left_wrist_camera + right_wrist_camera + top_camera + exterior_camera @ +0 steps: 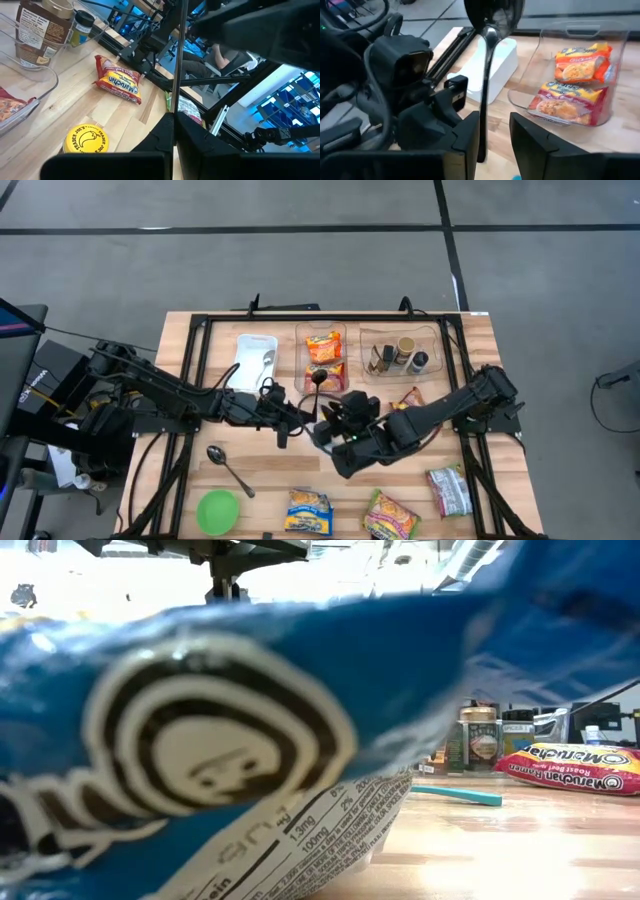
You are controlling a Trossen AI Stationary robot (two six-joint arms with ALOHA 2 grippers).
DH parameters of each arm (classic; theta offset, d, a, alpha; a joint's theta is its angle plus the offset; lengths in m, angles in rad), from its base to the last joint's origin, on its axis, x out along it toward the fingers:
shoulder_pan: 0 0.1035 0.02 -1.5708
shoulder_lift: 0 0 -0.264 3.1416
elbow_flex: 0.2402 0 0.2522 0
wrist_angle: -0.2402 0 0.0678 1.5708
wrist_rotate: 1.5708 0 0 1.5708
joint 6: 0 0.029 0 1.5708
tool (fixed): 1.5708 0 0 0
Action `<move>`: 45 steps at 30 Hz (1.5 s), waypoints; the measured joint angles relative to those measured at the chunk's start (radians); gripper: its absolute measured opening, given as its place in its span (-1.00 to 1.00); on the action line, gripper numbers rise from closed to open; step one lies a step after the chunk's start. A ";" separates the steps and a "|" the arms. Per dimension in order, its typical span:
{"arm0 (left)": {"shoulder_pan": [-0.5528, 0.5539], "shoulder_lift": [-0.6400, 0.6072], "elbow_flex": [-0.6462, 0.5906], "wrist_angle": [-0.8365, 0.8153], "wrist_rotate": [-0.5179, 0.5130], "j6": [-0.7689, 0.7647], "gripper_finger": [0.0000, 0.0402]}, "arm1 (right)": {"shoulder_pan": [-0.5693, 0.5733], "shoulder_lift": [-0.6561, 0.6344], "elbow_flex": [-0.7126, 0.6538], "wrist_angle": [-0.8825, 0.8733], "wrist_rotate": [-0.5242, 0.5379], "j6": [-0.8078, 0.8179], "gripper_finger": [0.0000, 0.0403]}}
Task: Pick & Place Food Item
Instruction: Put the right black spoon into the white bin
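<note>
A dark spoon (pixel 487 60) stands upright at the middle of the counter (pixel 480 345), its handle running between the fingers of both tools. The left tool (pixel 174 135) is clamped shut on the handle. The right tool (pixel 494 132) has its fingers parted slightly, standing on either side of the handle. Just behind the spoon a clear tray (pixel 580 37) holds two noodle packets (pixel 581 62). Beside it, toward the counter's left edge, lies a white tray (pixel 492 67).
</note>
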State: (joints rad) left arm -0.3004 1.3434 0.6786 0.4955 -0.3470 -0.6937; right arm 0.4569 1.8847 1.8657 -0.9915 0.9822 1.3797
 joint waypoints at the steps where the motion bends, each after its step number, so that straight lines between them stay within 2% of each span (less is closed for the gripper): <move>1: 0.000 0.000 0.000 0.000 -0.001 0.000 -0.99 | 0.009 -0.005 0.000 -0.005 0.011 0.000 -0.49; 9: 0.007 -0.053 0.001 -0.001 -0.001 0.000 -1.00 | 0.049 -0.027 0.001 -0.036 0.050 0.000 -0.49; 14: 0.023 -0.147 0.001 -0.021 -0.001 0.039 -1.00 | 0.066 -0.027 0.000 -0.054 0.074 0.021 -0.49; 21: 0.076 -0.316 0.001 -0.181 -0.023 0.152 -1.00 | 0.073 -0.027 0.000 -0.071 0.100 0.034 -0.49; 26: 0.135 -0.442 0.001 -0.339 -0.085 0.250 -0.99 | 0.073 -0.027 0.000 -0.071 0.095 0.034 -0.49; 34: 0.225 -0.596 0.001 -0.700 -0.274 0.305 -0.98 | 0.074 -0.027 0.000 -0.071 0.089 0.035 -0.49; 38: 0.271 -0.620 0.001 -0.905 -0.319 0.290 -0.99 | 0.074 -0.027 0.000 -0.071 0.089 0.034 -0.49; 45: 0.364 -0.577 0.000 -1.203 -0.306 0.172 -0.99 | 0.074 -0.027 0.000 -0.070 0.089 0.034 -0.49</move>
State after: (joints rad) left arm 0.0636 0.7666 0.6785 -0.7071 -0.6529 -0.5218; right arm 0.5308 1.8580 1.8660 -1.0616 1.0714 1.4138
